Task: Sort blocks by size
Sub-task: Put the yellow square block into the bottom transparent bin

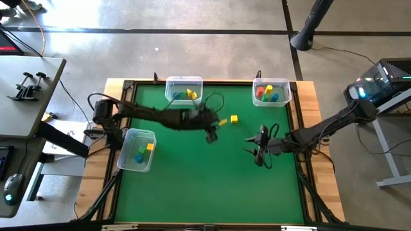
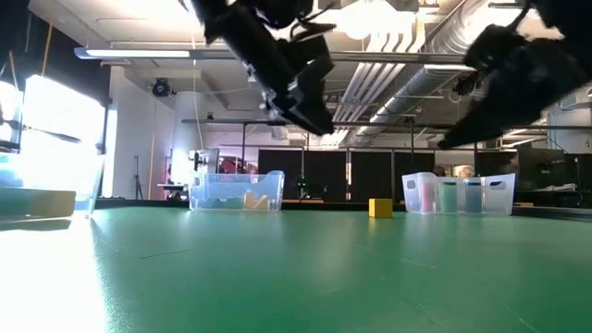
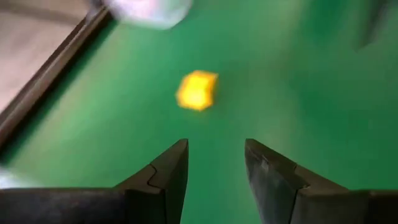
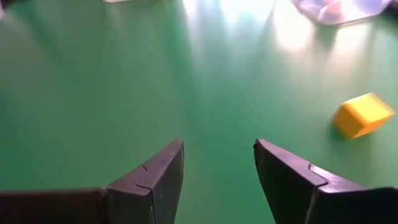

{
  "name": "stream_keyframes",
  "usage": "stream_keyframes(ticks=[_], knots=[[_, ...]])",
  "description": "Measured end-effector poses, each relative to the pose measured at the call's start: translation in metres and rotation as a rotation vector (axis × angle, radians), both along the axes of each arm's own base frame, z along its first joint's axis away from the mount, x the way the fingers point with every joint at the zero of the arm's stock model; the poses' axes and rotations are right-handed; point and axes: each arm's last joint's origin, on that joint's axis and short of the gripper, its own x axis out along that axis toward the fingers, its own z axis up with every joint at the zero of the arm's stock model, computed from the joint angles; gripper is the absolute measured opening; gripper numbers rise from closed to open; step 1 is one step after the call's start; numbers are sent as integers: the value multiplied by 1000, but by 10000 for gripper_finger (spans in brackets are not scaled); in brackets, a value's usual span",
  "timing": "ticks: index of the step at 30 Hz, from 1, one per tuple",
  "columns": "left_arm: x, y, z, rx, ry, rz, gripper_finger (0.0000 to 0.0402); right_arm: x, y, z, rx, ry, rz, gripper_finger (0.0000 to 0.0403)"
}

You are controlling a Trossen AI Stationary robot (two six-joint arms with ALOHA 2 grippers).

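One yellow block [image 1: 234, 119] rests alone on the green table [image 1: 192, 192], toward its far side; it also shows in the low view [image 2: 380, 207]. My left gripper [image 1: 212, 133] hangs above the table just left of this block, open and holding nothing, with the block [image 3: 197, 90] ahead of its fingers. My right gripper [image 1: 260, 153] hovers nearer the front and to the right, also open and holding nothing, with the block [image 4: 364, 115] off to one side. Other blocks lie in three clear bins.
A clear bin [image 1: 184, 88] at the far edge holds yellow and blue blocks. Another bin [image 1: 271, 92] at the far right holds red, yellow, green and blue ones. A third bin [image 1: 137, 149] at the left edge holds blue, green and yellow ones.
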Motion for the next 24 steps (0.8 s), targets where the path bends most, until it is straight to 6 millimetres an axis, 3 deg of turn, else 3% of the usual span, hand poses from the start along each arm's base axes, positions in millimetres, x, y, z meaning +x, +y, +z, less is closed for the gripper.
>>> stream_keyframes(ticks=[6, 11, 17, 24], knots=[[-1, -43, -39, -6, -371, -191, 142, -17, 18, -20, 80, -112, 88, 193], [5, -54, -65, 66, -581, -244, 142, -24, 26, -19, 30, -251, 114, 193], [34, -34, -96, 130, -589, -212, 143, -25, 27, -14, -44, -325, 66, 193], [68, 9, -104, 94, -459, -163, 181, -25, 27, -13, -40, -329, 64, 193]])
